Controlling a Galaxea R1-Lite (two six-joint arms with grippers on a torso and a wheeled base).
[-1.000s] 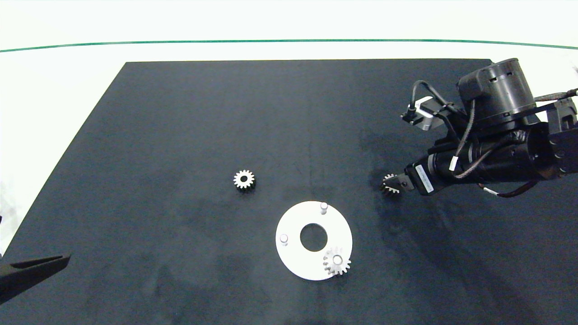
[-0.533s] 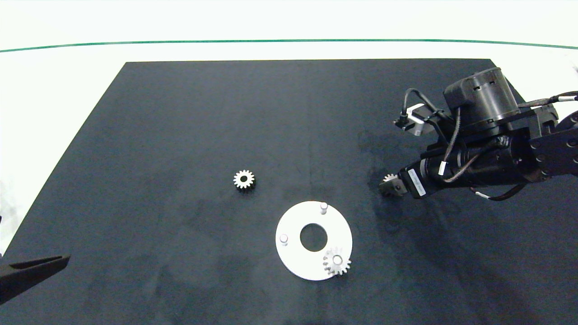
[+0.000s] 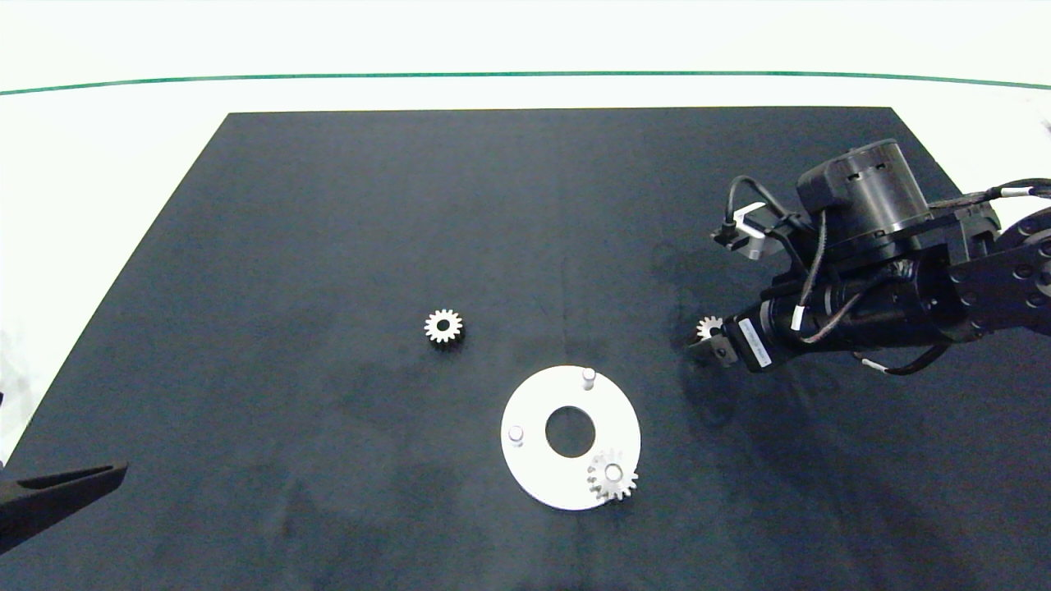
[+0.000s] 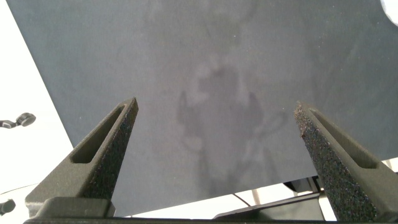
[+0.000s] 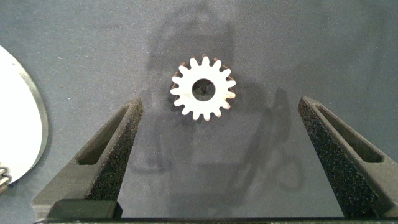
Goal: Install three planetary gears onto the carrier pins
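Note:
A white disc [image 3: 534, 472] lies on the black mat with two bare carrier pins [image 3: 588, 377] [image 3: 516, 434] standing on it. One planetary gear [image 3: 612, 474] sits on the disc's third pin. A second gear [image 3: 443, 327] lies loose, left of and beyond the disc. The third gear [image 3: 709, 328] [image 5: 203, 89] lies flat on the mat to the disc's right. My right gripper [image 3: 708, 338] [image 5: 220, 102] stands open at this gear, its fingers wide apart on either side and not touching it. My left gripper [image 3: 66, 488] [image 4: 214, 106] rests open at the near left corner.
The black mat [image 3: 328, 205] covers most of the white table, with a green line [image 3: 328, 78] beyond its far edge. In the right wrist view the disc's rim [image 5: 18, 124] shows beside the gripper. The right arm's wrist and cables [image 3: 862, 246] hang over the mat's right side.
The right arm's wrist has come down and toward the near side while its gripper stayed at the third gear. The left arm and the other gears have not moved.

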